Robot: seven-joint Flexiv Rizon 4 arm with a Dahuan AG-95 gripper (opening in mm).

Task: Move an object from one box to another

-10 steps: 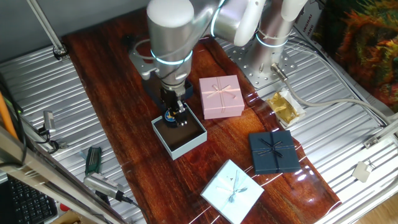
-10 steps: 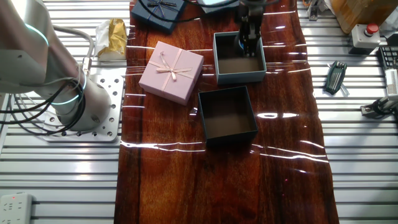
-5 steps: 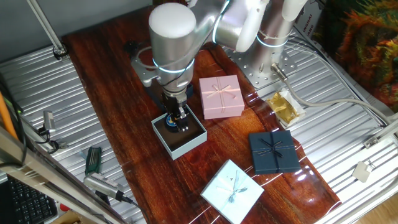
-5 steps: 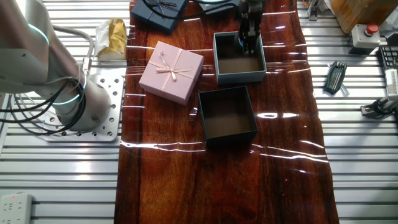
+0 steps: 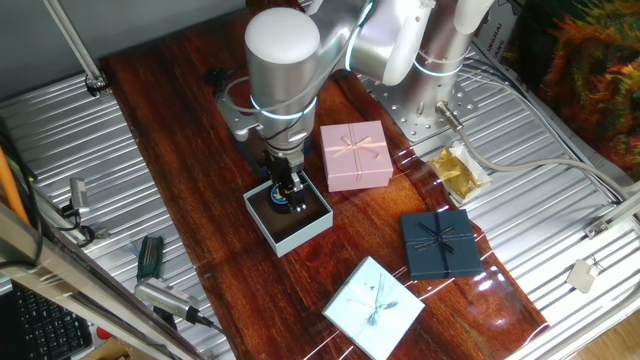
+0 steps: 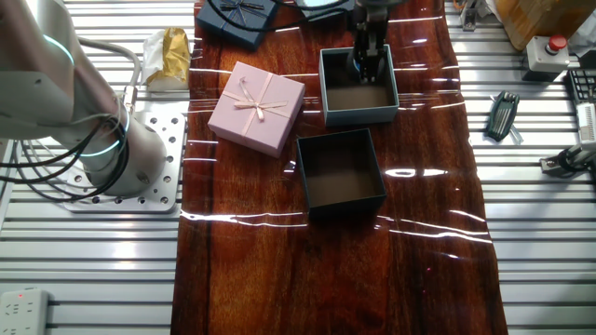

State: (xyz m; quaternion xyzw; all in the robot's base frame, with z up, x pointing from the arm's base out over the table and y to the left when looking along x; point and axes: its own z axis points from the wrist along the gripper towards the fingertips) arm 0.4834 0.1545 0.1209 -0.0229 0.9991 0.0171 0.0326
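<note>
A: Inside the pale blue box (image 5: 288, 221), gripper (image 5: 286, 199) low, fingers clamped on the blue-rimmed disc (image 5: 278, 197).
B: Navy box tray (image 6: 341, 173)?
A: Just beside it.

The arm reaches out from its base at the table's far edge, its wrist pointing straight down. The gripper (image 5: 287, 197) hangs vertically, fingers (image 6: 365, 63) close together; whether they grip anything cannot be told.
</note>
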